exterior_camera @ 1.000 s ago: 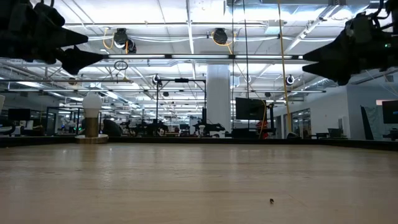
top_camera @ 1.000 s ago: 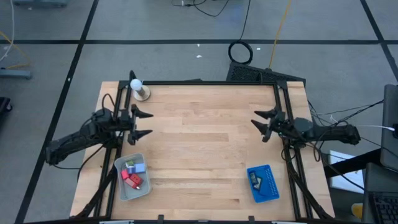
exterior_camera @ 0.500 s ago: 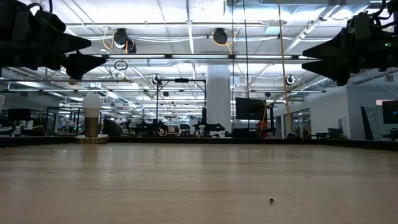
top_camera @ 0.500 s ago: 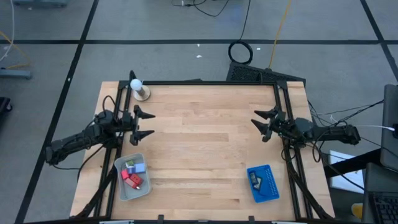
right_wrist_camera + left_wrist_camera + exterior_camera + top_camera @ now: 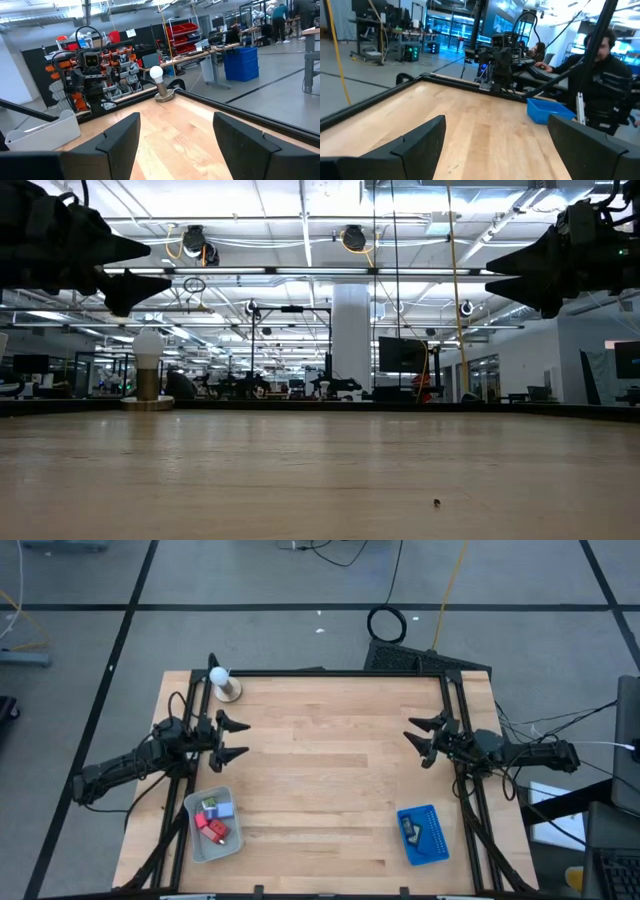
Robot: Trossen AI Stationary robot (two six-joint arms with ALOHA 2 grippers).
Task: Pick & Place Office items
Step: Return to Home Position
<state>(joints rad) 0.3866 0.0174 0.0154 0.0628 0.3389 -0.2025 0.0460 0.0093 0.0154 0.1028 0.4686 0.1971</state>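
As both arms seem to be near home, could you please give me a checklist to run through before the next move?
1. The left gripper holds nothing, jaws open: ok.
2. The right gripper holds nothing, jaws open: ok.
3. Both grippers are raised above the table, apart from both trays: ok.
4. The office items at front left lie inside the grey tray: ok.
5. The blue tray, with a dark piece in it, sits wholly on the table at front right: ok.
6. The white light bulb stands upright at the back left corner: ok.
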